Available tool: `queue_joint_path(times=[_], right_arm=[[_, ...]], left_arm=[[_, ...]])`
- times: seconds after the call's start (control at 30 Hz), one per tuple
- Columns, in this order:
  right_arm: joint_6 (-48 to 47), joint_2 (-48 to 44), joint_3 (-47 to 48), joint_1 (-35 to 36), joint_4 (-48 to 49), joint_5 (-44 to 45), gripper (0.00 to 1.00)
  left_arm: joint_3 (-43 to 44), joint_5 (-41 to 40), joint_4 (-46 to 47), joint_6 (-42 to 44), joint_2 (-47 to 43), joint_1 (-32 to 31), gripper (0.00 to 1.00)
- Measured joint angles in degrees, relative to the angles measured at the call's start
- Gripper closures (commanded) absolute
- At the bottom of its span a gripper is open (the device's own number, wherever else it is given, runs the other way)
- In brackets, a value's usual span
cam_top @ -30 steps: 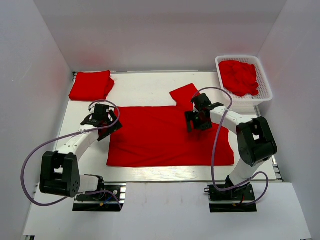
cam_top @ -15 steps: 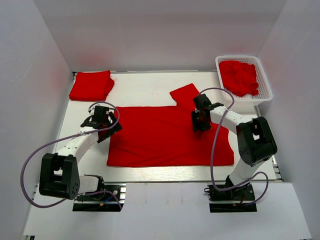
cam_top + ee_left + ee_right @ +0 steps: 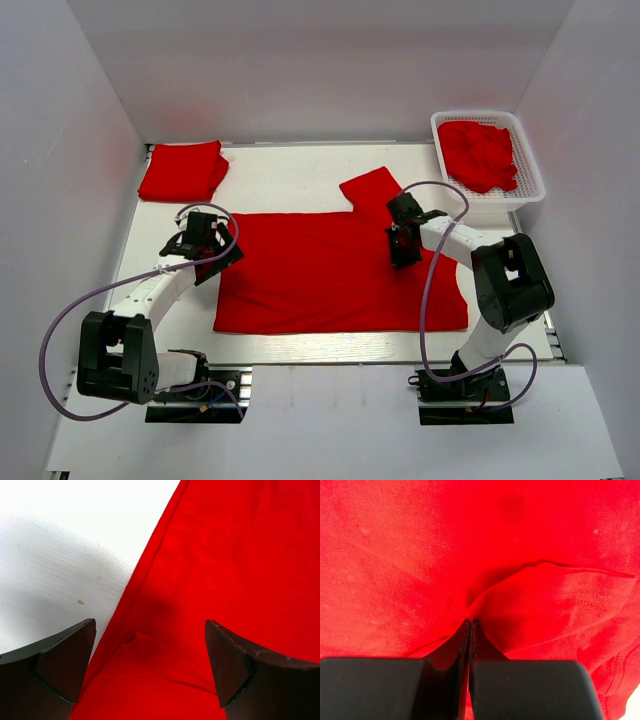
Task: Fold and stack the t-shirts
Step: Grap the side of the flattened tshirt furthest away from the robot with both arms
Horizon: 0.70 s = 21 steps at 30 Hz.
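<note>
Since the right gripper (image 3: 470,622) pinches a ridge of the spread plain red cloth t-shirt (image 3: 330,270), the wide-open, empty left gripper (image 3: 150,630) should clamp its edge before lifting.

Two arms low over the surface, one gripper clamped, one spread.
The right arm (image 3: 460,240) reaches in from the near right corner, elbow bent. The right gripper (image 3: 401,252) points down, its fingers (image 3: 445,680) pressed together on a pinched fold of the spread t-shirt (image 3: 320,270). The left arm (image 3: 150,290) stretches along the left edge, and the left gripper (image 3: 212,255) is held low with its fingers (image 3: 55,665) wide apart.
</note>
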Motion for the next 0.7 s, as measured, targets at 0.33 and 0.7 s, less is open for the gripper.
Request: queue_joint_path(times=[0.33,0.7], right_arm=[[-0.4,-6.4,-0.1,0.2,3.8,-1.2,1.00],[-4.9,-6.8,-0.1,1.4,6.7,-7.1,1.00]], left_arm=[[0.0,0.0,0.2,0.0,-0.5,0.0,0.00],[0.0,0.2,0.3,0.0,-0.5,0.0,0.00]])
